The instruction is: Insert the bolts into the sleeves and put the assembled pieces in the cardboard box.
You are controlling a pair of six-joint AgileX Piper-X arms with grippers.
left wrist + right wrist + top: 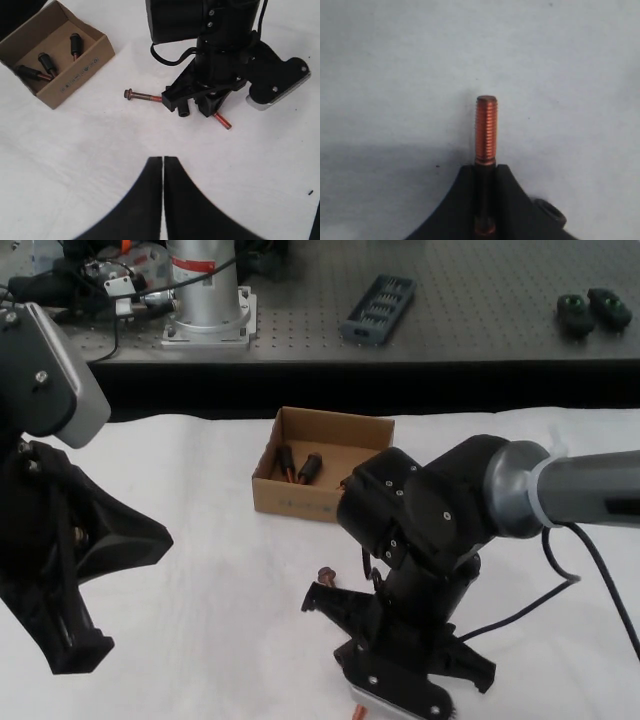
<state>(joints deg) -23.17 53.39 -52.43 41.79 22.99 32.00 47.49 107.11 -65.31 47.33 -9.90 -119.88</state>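
Surface: white cloth (75,165). Right gripper (485,172): clamped on copper bolt (486,127), threaded end protruding, low over cloth. Left gripper (163,161): closed, empty, well apart. Second bolt (142,95): loose, just beside right gripper. Cardboard box (75,80): three assembled pieces (46,63) inside. Likely hazards: narrow grip lets held bolt pivot; loose bolt nudged, rolls away.

Bolt (486,130) head hidden inside right gripper (485,170)
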